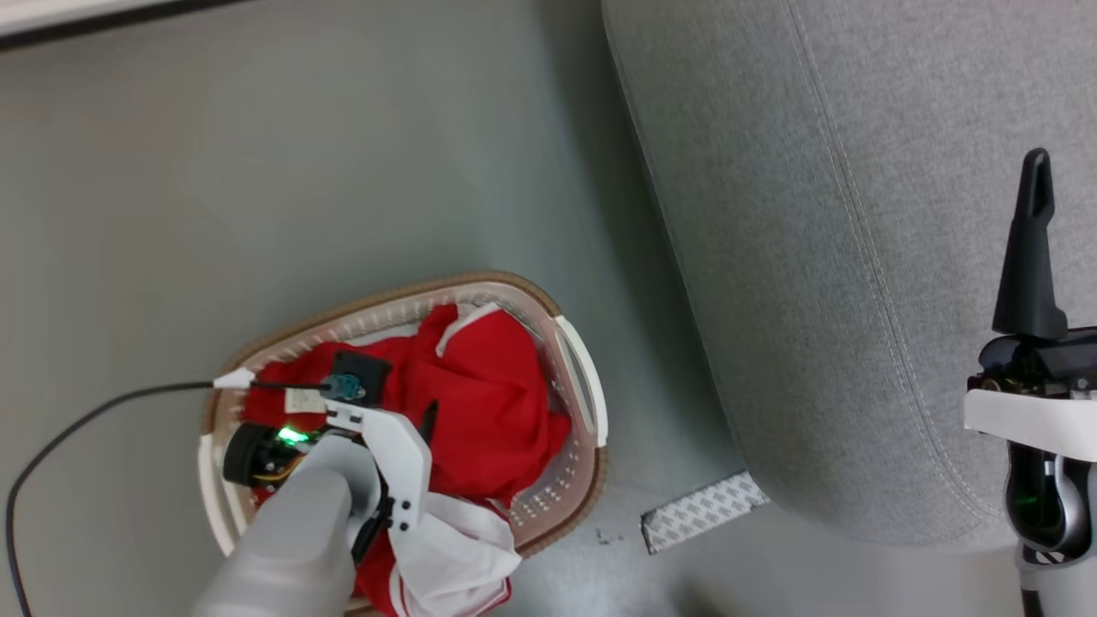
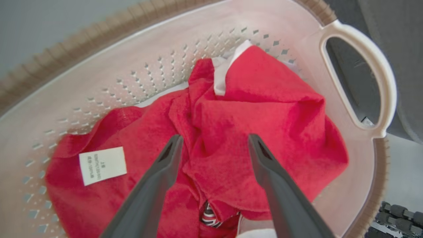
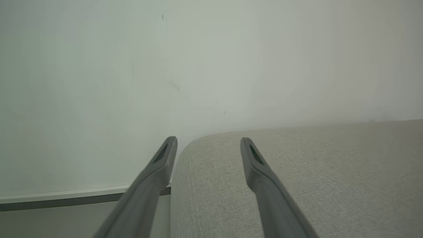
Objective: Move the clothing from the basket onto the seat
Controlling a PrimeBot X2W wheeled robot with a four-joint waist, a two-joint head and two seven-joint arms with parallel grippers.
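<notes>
Red clothing [image 2: 257, 109] lies bunched in the basket [image 2: 132, 59], none on the seat [image 1: 857, 257]. Left pincer [image 2: 214, 138] is spread over the bunched middle: lower it, straddle the thickest part, close deep. Right pincer [image 3: 208, 140], spread, hangs empty over the seat.

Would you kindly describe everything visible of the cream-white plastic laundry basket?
The cream-white plastic laundry basket is oval, with rows of small holes in its walls, a brown ribbed rim and a cut-out handle. It stands upright on the grey floor, beside the light grey fabric seat, not touching it. Crumpled red clothing lies inside; the open left gripper points over it.
</notes>
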